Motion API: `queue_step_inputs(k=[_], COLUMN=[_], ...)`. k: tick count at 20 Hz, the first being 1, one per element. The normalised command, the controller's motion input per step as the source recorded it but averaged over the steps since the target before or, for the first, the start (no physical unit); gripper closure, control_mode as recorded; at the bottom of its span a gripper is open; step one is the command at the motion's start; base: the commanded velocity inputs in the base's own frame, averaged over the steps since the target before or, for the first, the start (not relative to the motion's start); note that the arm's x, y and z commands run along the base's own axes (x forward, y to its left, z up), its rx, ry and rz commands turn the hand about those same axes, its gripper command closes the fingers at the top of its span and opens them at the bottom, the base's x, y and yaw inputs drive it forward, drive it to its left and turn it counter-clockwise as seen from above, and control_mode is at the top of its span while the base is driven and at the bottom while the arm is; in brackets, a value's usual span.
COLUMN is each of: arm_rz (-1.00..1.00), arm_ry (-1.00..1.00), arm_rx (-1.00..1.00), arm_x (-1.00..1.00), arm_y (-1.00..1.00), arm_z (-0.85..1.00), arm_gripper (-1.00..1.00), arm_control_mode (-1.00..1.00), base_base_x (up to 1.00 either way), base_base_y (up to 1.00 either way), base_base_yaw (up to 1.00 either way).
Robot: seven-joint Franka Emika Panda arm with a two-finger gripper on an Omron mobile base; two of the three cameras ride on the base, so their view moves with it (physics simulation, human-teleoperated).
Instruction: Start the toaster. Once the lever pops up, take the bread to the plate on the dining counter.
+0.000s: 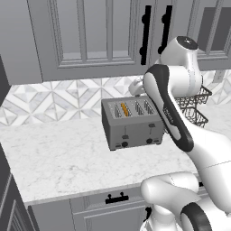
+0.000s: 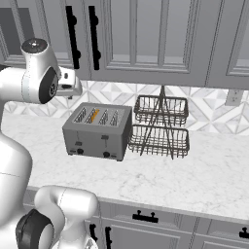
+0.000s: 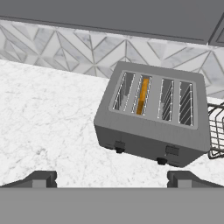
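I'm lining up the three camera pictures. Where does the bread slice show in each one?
Left base view: bread in the toaster's second slot from the left, picture centre.
Right base view: same slot, left of centre.
Hand view: orange edge in that slot, above centre.
Shared landmark: the wire rack.

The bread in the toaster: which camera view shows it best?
The hand view. It looks down into the toaster, so the bread shows as a long orange strip in the second slot from the left. Both base views show the bread as a small orange sliver in that slot.
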Motion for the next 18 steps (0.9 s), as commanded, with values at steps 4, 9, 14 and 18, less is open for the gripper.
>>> queue_step_inputs(k=[4,9,14,18], arm_rz=[0.00,0.00,0.00,0.00], arm_ry=[0.00,0.00,0.00,0.00], arm_rx=[0.00,0.00,0.00,0.00], arm_x=[0.00,0.00,0.00,0.00], arm_y=[0.00,0.00,0.00,0.00], arm_z=[0.00,0.00,0.00,0.00], arm_gripper=[-1.00,-1.00,-1.00,-1.00], arm_control_mode=[-1.00,-1.00,-1.00,-1.00], base_base_x=[0.00,0.00,0.00,0.00], base_base_y=[0.00,0.00,0.00,0.00], base_base_yaw=[0.00,0.00,0.00,0.00])
